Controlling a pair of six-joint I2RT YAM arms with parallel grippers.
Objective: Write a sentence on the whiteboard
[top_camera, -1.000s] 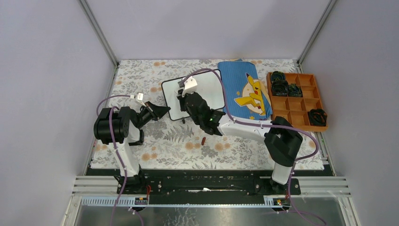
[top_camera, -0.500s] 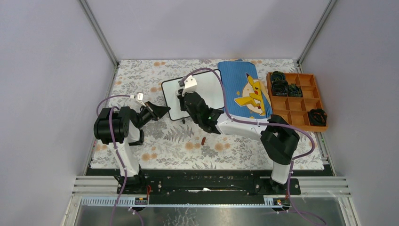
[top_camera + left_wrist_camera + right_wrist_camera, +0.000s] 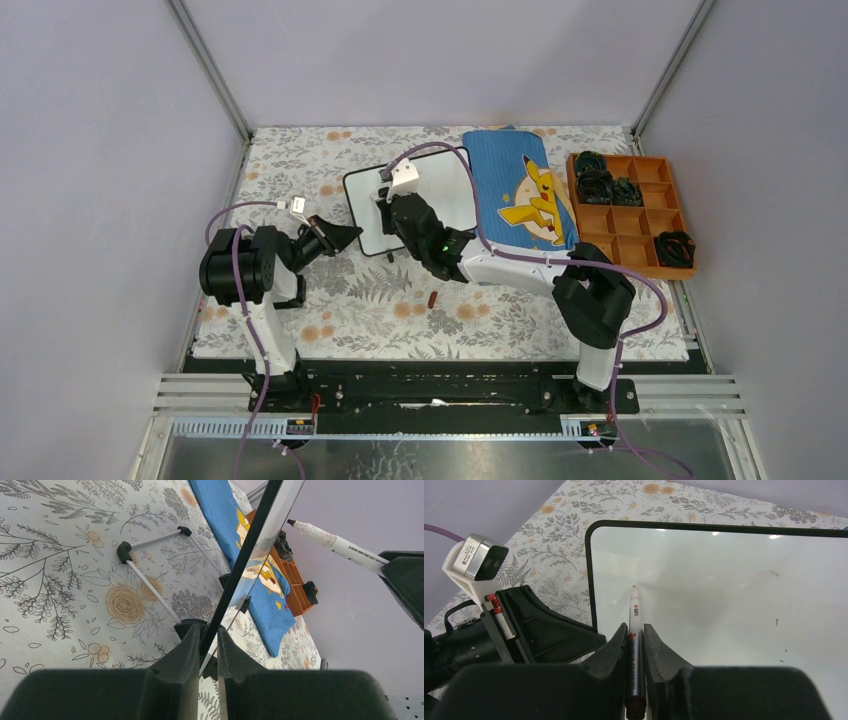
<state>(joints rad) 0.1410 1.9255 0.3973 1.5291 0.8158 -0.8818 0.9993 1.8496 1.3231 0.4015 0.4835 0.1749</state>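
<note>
Whiteboard (image 3: 450,190), white, black-rimmed, blank, 12 o'clock on floral bench (image 3: 370,300). Left hand (image 3: 205,632) pinched on 7 o'clock corner, steadying. Right hand (image 3: 634,632) clamped round white marker (image 3: 634,607), tip near 9 o'clock edge for first stroke.

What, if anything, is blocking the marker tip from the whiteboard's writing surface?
Nothing visible. The marker in the right gripper points at bare whiteboard near its rim. The left gripper clamps that rim, off to the side of the tip's path.

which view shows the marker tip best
Right wrist: the marker runs out from the right gripper, tip over the whiteboard. Left wrist shows it side-on; top external, too small to tell.
</note>
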